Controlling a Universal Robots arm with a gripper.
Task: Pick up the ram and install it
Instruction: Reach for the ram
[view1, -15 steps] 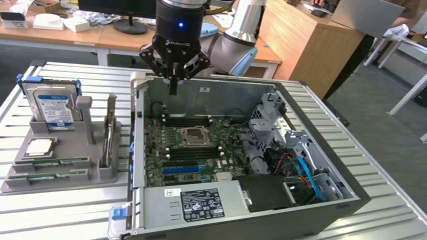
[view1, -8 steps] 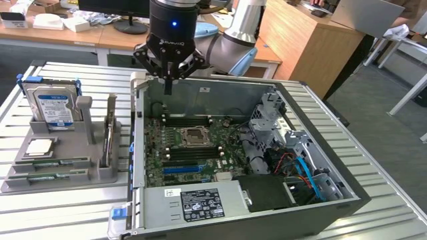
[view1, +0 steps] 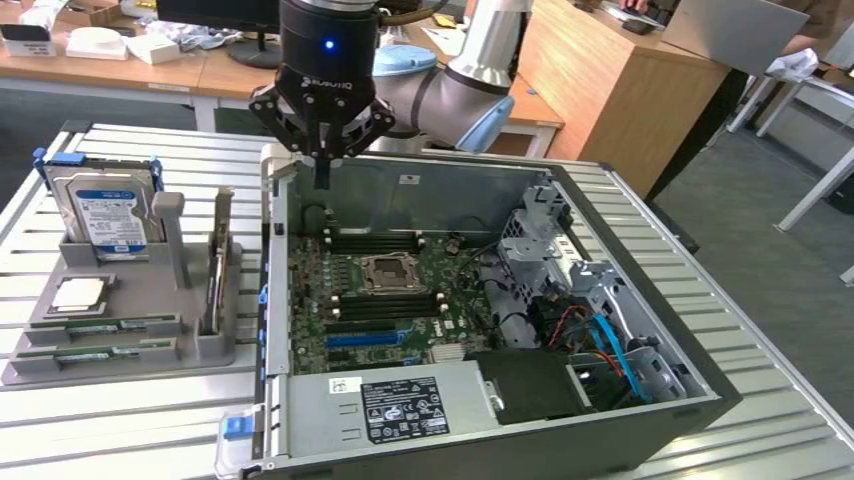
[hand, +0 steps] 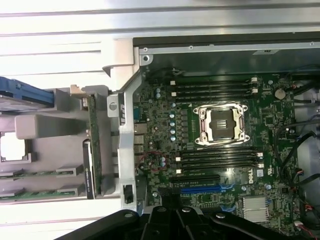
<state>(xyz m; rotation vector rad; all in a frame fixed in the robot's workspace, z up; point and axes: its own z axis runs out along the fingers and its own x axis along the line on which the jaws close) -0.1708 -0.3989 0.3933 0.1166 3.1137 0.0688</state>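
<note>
While the black two-fingered gripper (view1: 322, 172) is hanging over the far wall of the open black-and-silver computer case (view1: 441, 195), its jaws are pressing together on nothing. The long, thin green ram stick (view1: 211, 290) is standing on edge in the grey plastic holder (view1: 134, 368), just beside the case on the exterior view's left. Two shorter sticks are sitting in the holder to its left, and all are well apart from the gripper.

The wrist view is looking straight down on the green motherboard (hand: 160, 150), with its square silver processor socket (hand: 221, 124) sitting between two banks of long dark memory slots (hand: 220, 160). The exterior view is taking in the whole blue-labelled silver hard drive (view1: 107, 215), upright at the holder's far end. In the wrist view the frame edge is cutting that drive down to a blue strip. There the sticks are showing edge-on, so their chips and labels are hard to make out, and the gripper's dark body is hiding its fingertips.
</note>
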